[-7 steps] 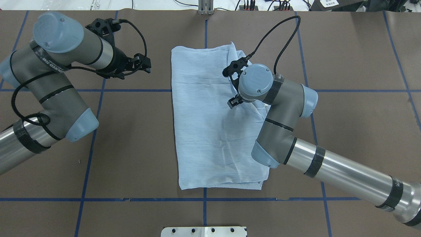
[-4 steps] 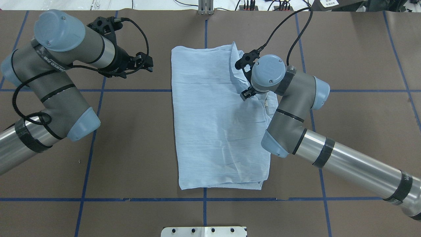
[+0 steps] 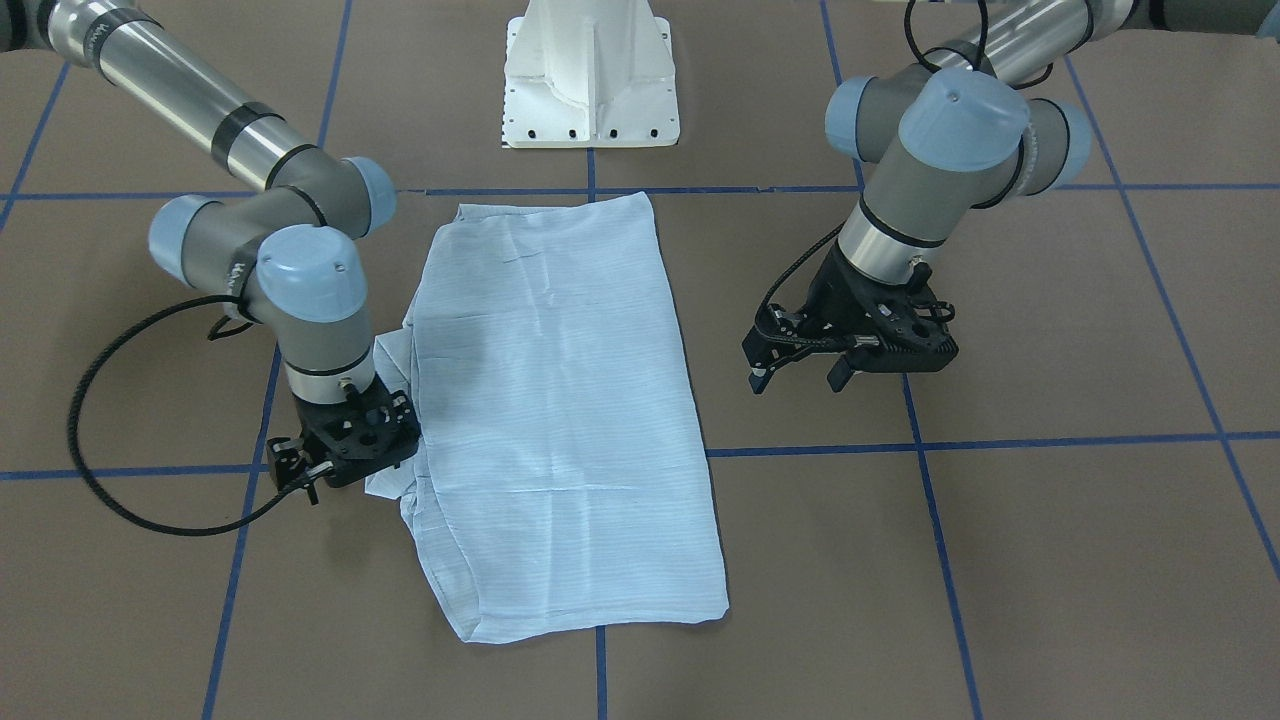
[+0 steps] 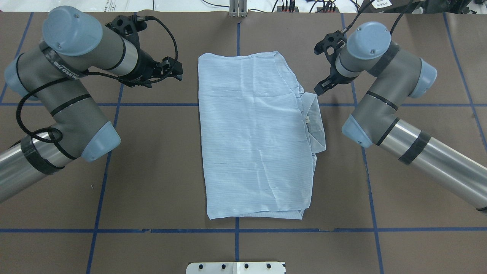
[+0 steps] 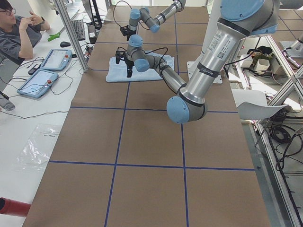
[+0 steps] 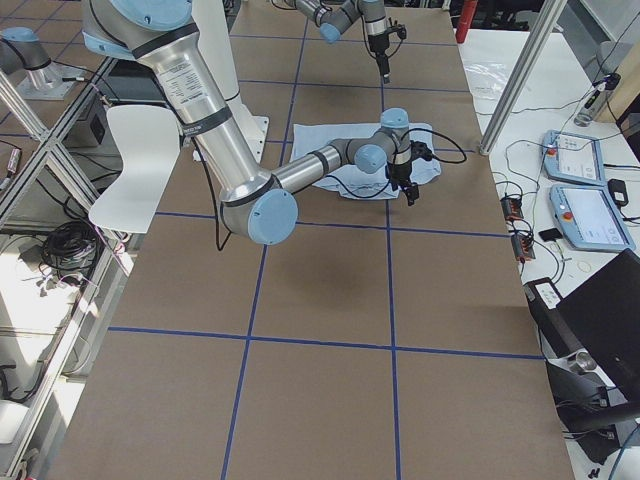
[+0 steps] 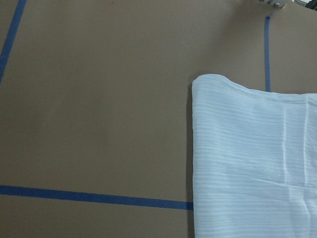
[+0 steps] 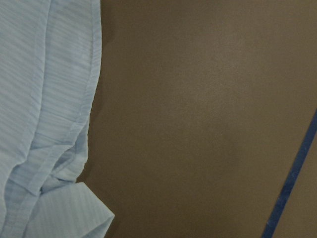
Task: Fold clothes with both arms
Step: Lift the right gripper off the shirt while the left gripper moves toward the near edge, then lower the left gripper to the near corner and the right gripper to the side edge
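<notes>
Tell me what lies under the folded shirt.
The shirt lies on the brown table cover, across a blue tape line. Lower layers and anything beneath are hidden.

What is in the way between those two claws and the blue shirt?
Nothing visible. Only bare brown table lies between the left gripper and the shirt. The right gripper hangs right beside the collar on the opposite side, with nothing between.

Near right arm (image 6: pixel 318 166) reaches across the brown desk (image 6: pixel 320 290), wrist beside the folded pale-blue shirt (image 6: pixel 318 137). Right claw (image 6: pixel 409 193) points down just beside the shirt's edge; jaw state too small to tell. Far left arm (image 6: pixel 350 12) is beyond the shirt, left claw (image 6: pixel 385 68) pointing down over bare desk, well apart.
</notes>
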Action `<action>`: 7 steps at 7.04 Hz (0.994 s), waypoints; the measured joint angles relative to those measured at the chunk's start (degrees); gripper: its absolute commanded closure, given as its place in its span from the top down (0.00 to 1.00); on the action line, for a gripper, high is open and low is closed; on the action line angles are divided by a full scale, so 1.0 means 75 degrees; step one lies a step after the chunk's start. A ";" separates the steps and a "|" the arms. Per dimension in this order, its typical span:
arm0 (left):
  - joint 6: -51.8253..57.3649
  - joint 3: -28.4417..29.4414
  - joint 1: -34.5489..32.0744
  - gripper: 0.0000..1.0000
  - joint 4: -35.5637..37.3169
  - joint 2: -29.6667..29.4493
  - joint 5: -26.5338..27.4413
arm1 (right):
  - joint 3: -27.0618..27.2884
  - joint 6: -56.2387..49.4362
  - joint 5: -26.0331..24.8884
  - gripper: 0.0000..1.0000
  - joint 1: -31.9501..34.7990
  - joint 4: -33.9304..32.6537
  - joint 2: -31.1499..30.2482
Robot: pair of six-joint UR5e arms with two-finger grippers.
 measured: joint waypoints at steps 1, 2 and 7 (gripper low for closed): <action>-0.0152 -0.0190 0.0021 1.00 0.0016 -0.0017 -0.0257 | 0.0228 0.0040 0.0359 1.00 0.0118 -0.0016 -0.0107; -0.0632 -0.0499 0.0233 1.00 0.0025 0.0055 -0.0461 | 0.0664 0.0155 0.0620 1.00 0.0164 -0.0061 -0.0397; -0.3673 -0.1963 0.3630 0.96 0.0969 0.0608 0.1552 | 0.3235 0.2761 0.1932 1.00 -0.0128 -0.0075 -0.2268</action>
